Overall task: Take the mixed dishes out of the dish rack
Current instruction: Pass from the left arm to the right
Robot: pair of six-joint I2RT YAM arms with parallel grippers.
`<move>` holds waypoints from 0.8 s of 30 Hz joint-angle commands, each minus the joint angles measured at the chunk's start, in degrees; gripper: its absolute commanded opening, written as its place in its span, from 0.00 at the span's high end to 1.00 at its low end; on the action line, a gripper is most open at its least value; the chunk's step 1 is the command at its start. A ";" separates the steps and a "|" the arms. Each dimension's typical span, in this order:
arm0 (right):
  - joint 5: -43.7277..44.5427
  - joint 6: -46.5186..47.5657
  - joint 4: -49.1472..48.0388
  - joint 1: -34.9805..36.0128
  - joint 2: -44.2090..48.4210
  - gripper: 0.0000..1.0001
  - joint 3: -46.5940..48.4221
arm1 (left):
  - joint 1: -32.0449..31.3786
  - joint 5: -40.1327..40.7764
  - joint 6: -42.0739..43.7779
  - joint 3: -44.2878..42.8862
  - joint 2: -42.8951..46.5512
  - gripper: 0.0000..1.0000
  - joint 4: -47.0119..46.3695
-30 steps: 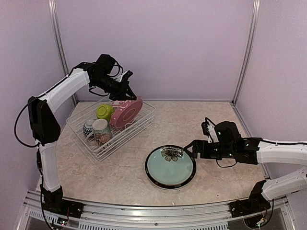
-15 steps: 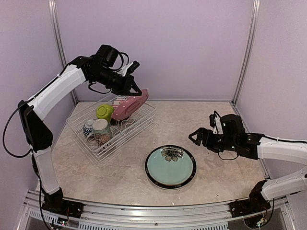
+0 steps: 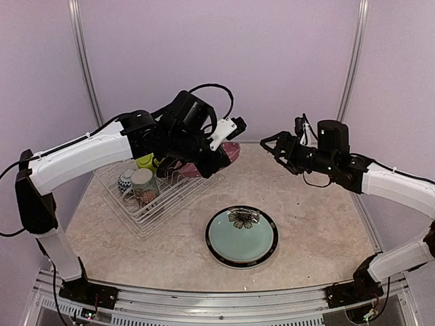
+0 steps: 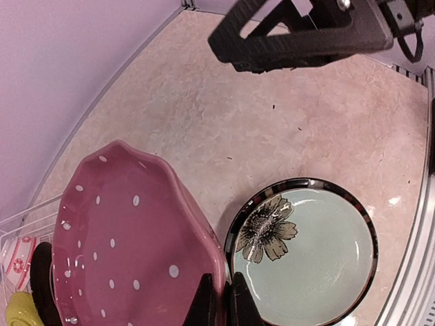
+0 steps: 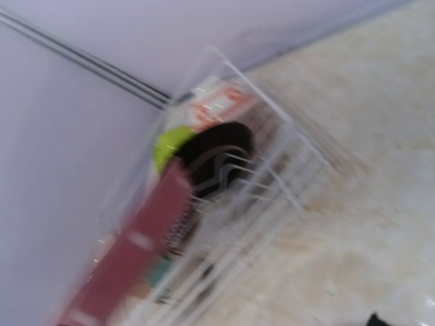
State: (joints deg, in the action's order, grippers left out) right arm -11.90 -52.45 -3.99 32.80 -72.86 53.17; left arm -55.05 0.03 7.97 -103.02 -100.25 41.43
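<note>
Top external view: at left we see the dish rack (image 3: pixel 163 204) holding a mug (image 3: pixel 143 185) and a lime bowl (image 3: pixel 145 161). The left gripper (image 4: pixel 220 299) is clamped on the pink dotted plate (image 4: pixel 129 251), held up by the rack's right end. A flowered plate (image 3: pixel 241 238) lies on the table (image 3: pixel 312 231). The right gripper (image 3: pixel 272 146) hangs in the air, jaws apart.

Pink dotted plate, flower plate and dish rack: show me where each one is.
pink dotted plate (image 4: pixel 129 238), left wrist view, on its dotted face.
flower plate (image 4: pixel 319 248), left wrist view, on its pale green centre.
dish rack (image 3: pixel 170 202), top view, on its near wire wall.
</note>
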 commanded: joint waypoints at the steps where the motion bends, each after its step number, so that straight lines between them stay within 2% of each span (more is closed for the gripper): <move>1: -3.61 -1.52 -1.37 -0.37 -2.74 0.09 3.76 | -4.32 17.28 12.28 1.62 0.40 1.00 -13.12; 5: -7.52 -2.63 -1.99 -0.25 -7.07 0.10 5.65 | -7.59 23.72 18.32 3.53 -2.26 1.00 -17.82; 13: -11.71 -5.45 -7.88 0.13 -12.57 0.15 4.19 | -10.11 26.97 23.82 4.47 -6.51 1.00 -21.39; 18: -11.95 -5.02 -6.83 0.34 -14.53 0.28 3.91 | -11.15 28.32 25.92 4.37 -8.67 1.00 -21.58; 24: -13.74 -5.96 -8.98 0.29 -16.00 0.35 3.35 | -11.85 29.68 27.78 4.22 -10.67 1.00 -23.42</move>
State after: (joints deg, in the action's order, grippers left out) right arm -23.99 -57.82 -10.37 32.82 -87.44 57.41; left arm -66.02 25.32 31.86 -97.86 -111.07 25.47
